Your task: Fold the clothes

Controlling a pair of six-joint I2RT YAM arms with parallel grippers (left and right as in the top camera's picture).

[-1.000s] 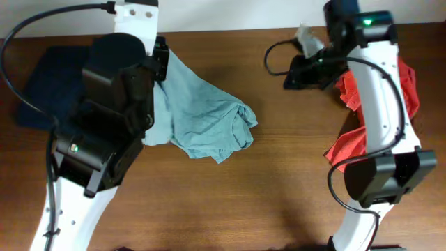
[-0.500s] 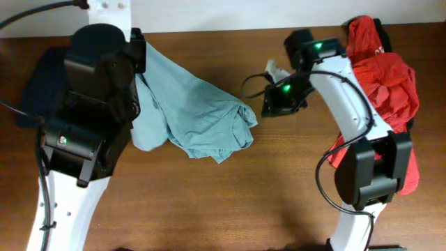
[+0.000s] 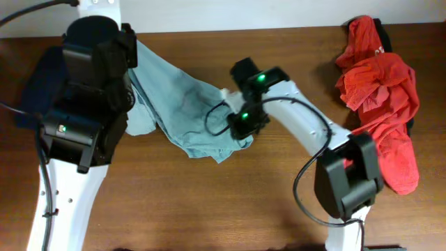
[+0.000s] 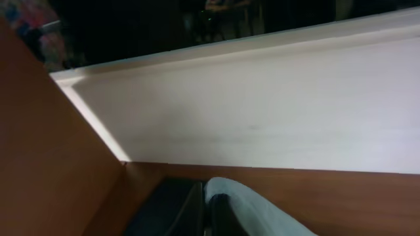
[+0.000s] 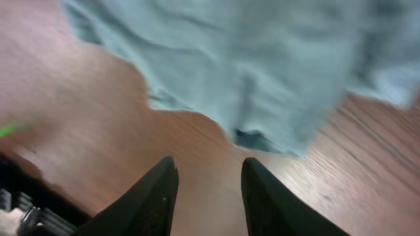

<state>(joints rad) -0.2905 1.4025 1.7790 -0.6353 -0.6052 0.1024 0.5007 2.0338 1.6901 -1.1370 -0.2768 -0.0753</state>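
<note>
I am seeing my left pincer (image 4: 205, 193) clamping shut on an edge of the crumpled pale blue-grey cotton T-shirt (image 3: 188, 111). The cloth is sloping away from that pincer down to the brown wooden desk (image 3: 209, 202), and the dark navy garment (image 3: 38, 87) is lying near the pincer's other side. My right pincer (image 5: 210, 167) is hovering with fingers parted over bare desk, the T-shirt's bunched edge lying just ahead of its tips and the rumpled orange-red shirt (image 3: 380, 90) lying well apart behind it.
</note>
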